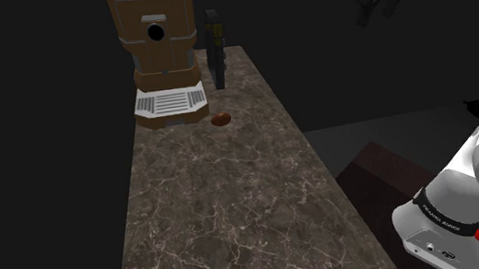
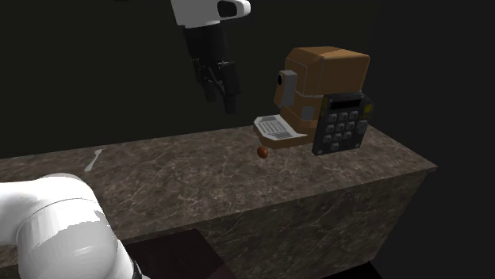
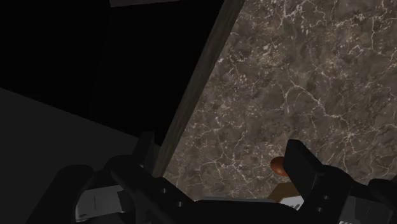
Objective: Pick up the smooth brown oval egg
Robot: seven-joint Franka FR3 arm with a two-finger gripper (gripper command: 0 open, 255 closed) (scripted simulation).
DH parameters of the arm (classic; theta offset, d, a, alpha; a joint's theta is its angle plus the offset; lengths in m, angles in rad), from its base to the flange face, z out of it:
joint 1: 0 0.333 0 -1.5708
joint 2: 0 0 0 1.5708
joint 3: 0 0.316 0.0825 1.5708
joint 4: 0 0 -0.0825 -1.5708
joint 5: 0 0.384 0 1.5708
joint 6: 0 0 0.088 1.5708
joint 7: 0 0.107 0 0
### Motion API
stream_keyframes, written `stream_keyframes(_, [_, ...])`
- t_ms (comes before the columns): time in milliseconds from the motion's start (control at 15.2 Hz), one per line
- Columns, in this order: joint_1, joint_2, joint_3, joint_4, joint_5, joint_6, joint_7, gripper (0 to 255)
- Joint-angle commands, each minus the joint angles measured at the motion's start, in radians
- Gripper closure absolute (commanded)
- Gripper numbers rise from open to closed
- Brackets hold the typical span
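The egg (image 1: 221,118) is small, smooth and reddish-brown, a plain oval with a faint sheen. It lies on its side on the dark veined marble desk (image 1: 229,223), just beside the front corner of the grey drip tray (image 1: 169,103) of a brown coffee machine (image 1: 157,32).

The pincer (image 2: 220,99) hangs well above the desk, holding nothing. In the wrist view its two black fingers (image 3: 304,167) stand wide apart, and the egg (image 3: 277,165) peeks out half hidden behind one of them, with the desk's long edge running between the fingers.

In the shoulder view a thin dark slab (image 1: 216,48) stands upright beside the machine. The second exterior view turns its face forward as a black calculator (image 2: 343,125) with rows of keys. That view also catches a small pale utensil (image 2: 94,161) on the desk, well apart from the egg.
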Motion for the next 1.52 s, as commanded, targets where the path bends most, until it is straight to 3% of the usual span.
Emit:
stream_keyframes(0, [0.000, 0.000, 0.000, 0.000, 0.000, 0.000, 0.000, 0])
stream_keyframes(726, [0.044, 0.339, 0.033, 0.015, -0.008, 0.285, -0.020, 0])
stream_keyframes(1452, [0.077, 0.732, 0.075, 0.171, -0.046, 0.481, -0.027, 0])
